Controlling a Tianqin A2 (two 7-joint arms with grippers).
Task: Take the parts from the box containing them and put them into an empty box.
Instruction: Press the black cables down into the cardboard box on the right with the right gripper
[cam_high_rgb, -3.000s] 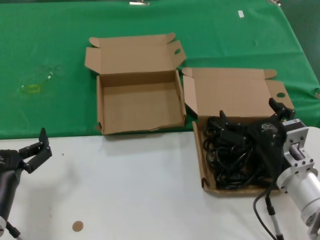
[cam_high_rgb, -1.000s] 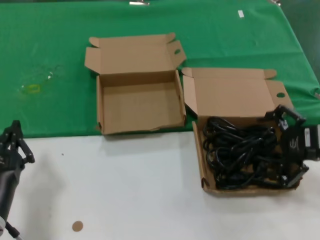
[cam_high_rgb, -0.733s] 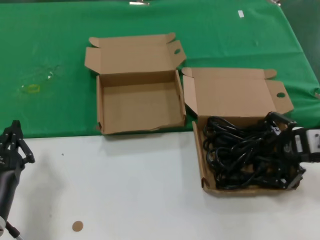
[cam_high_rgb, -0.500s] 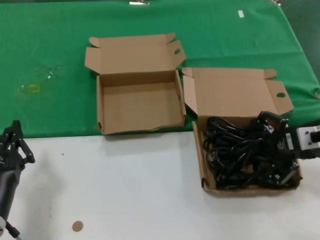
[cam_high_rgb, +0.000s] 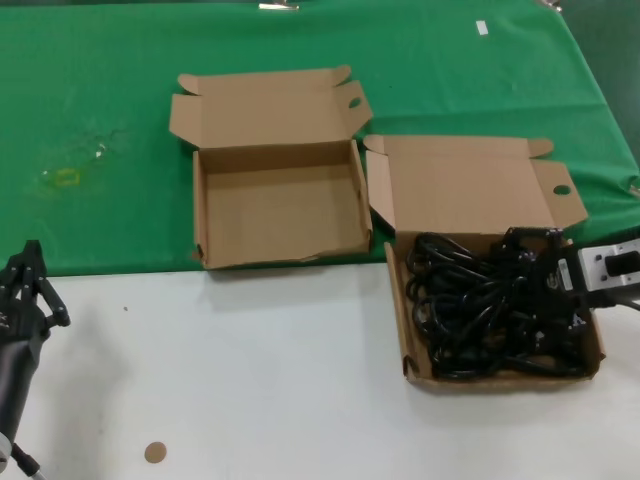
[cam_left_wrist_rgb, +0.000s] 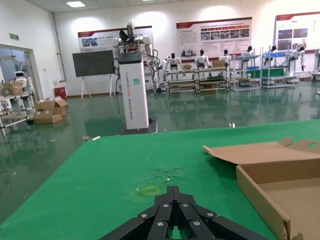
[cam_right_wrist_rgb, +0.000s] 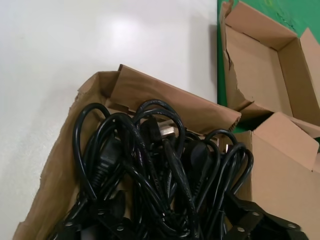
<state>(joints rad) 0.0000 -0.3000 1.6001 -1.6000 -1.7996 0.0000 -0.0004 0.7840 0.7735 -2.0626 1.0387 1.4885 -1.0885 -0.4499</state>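
Left gripper (cam_high_rgb: 22, 290) parked over white table (cam_high_rgb: 250, 380), fingers pinched together. Right gripper (cam_high_rgb: 535, 285) down among cables (cam_high_rgb: 480, 310) in right box (cam_high_rgb: 500, 375); still open, not yet gripping. Beyond, empty box (cam_high_rgb: 275, 210) on green cloth (cam_high_rgb: 100, 120).

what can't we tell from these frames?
- Right tool: black fingers merge with the black cables in the head view, but the right wrist view shows them apart. Still open, not yet gripping.
- Cable count: one tangle, separate bundles cannot be counted.
- Floor of the full box: covered by cables.
- Left tool: parked at the table's near left edge.
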